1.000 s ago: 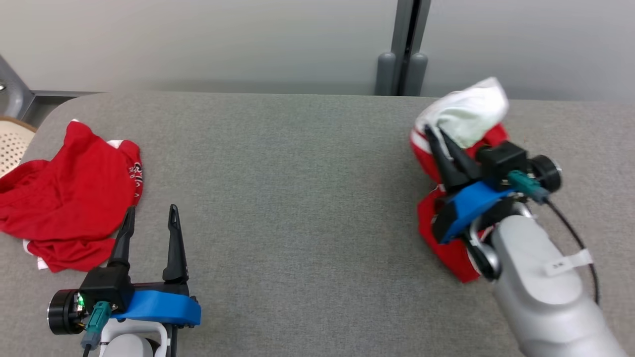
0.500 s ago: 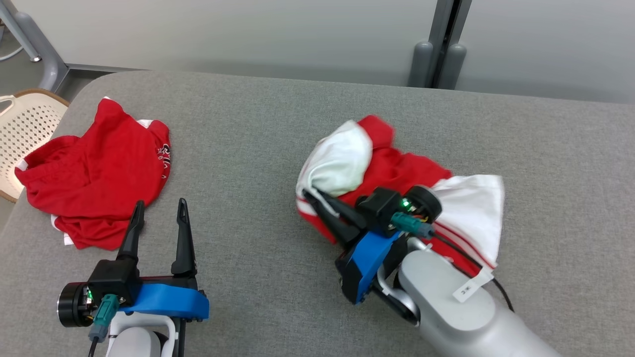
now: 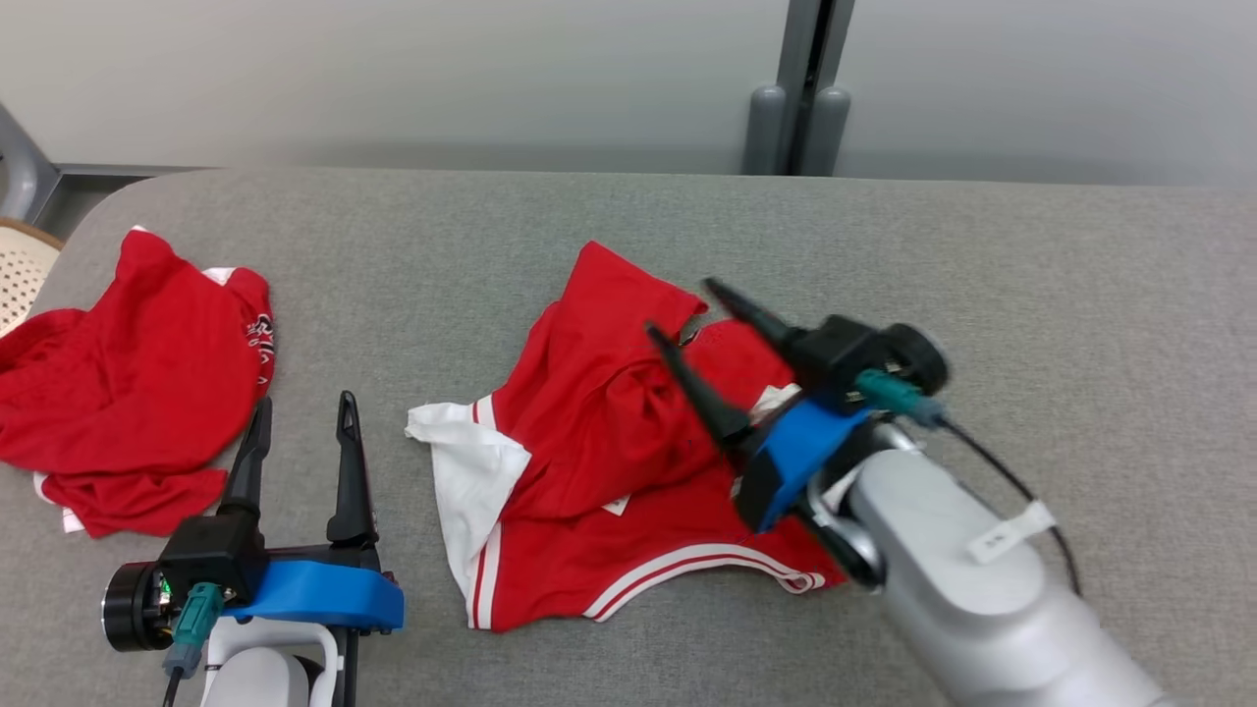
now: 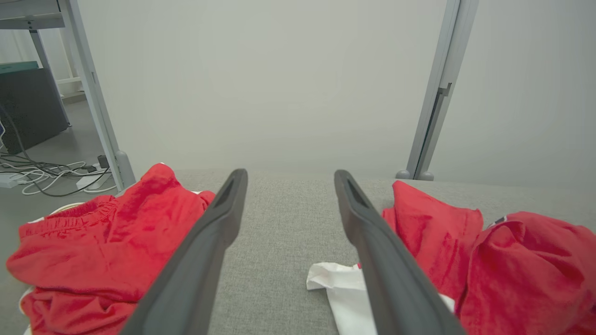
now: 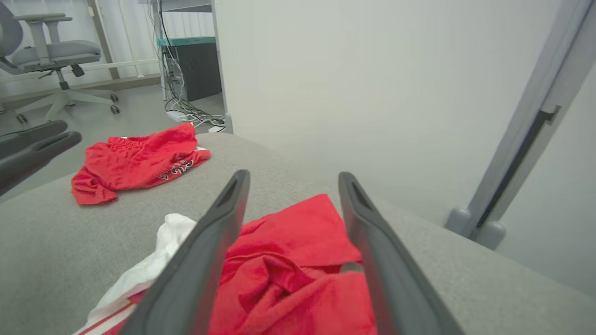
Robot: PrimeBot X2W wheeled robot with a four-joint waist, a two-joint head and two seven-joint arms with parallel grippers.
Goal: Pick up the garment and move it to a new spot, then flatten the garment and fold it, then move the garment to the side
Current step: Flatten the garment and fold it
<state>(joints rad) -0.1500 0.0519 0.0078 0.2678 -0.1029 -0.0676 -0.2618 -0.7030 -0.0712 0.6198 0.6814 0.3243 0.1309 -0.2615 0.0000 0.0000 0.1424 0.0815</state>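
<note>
Garment, red with white striped trim, lies rumpled beneath the right claw, spread wide like the left claw.

the garment is red with white side panels and white striped trim. the other garment is red too, with white edges. the tabletop is flecked grey.

garment: red with white trim, rumpled, mid-table
right gripper: over the garment, fingers spread apart, pointing to 10 o'clock
left gripper: at 7 o'clock, fingers spread, pointing to 12 o'clock, empty
red cloth: heaped at 9 o'clock
</note>
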